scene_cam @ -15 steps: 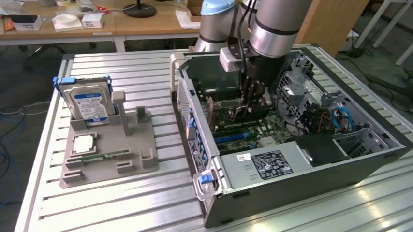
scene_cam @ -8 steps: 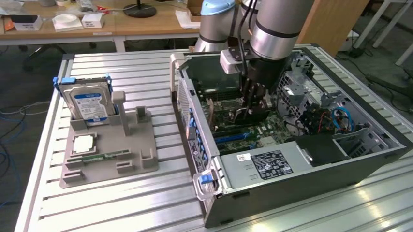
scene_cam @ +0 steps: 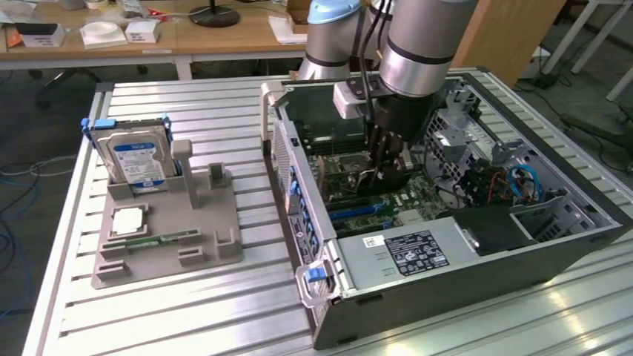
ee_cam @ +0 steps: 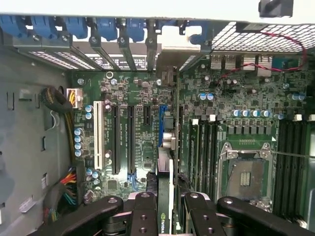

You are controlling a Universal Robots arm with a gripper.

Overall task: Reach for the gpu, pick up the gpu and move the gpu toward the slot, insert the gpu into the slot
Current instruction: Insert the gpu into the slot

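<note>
I've got gripper [scene_cam: 384,165] down inside the open case [scene_cam: 445,297], which lies on bench [scene_cam: 198,319] toward the exterior view's right edge. Fingers [ee_cam: 142,214] clamped on gpu [ee_cam: 163,223], one each side. Card shows edge-on in wrist view w/ green logo between them. Gpu stands over board [ee_cam: 133,98] mid-case, lined up w/ blue slot [ee_cam: 161,125], just beside black slots [ee_cam: 116,140]. Can't tell if it's seated. Grey holder [scene_cam: 168,237] sits near bench's edge on exterior view's left, drive [scene_cam: 138,157] upright at its far end, well apart from case.
</note>
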